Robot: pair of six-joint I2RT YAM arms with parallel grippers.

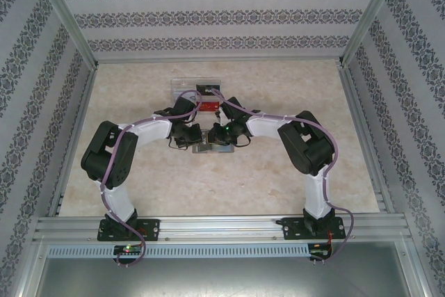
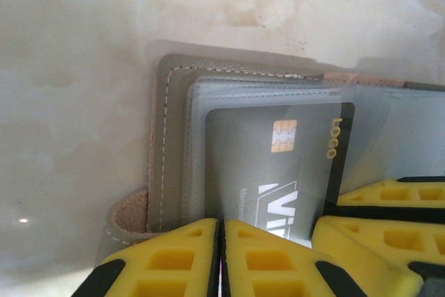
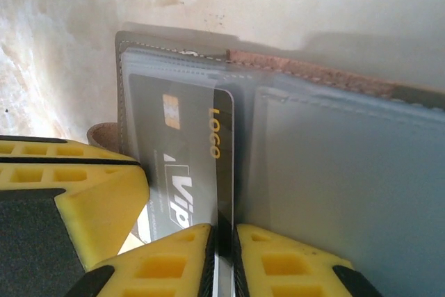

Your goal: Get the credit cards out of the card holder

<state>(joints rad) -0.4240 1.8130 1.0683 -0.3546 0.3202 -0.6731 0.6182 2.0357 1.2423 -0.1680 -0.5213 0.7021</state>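
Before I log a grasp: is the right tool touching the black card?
Touching. The right wrist view shows the right tool closing on the edge of the card.

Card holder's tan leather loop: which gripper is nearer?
Left. The left gripper is beside the tan leather loop; the right gripper is at the far edge of the black plastic card.

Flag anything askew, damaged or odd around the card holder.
Nothing damaged or spilled. The one oddity: the dark card sits slightly crooked in the open card holder, its edge poking past the clear slot toward the fold, with the right hand closing on it. The holder's strap loop sticks out sideways.
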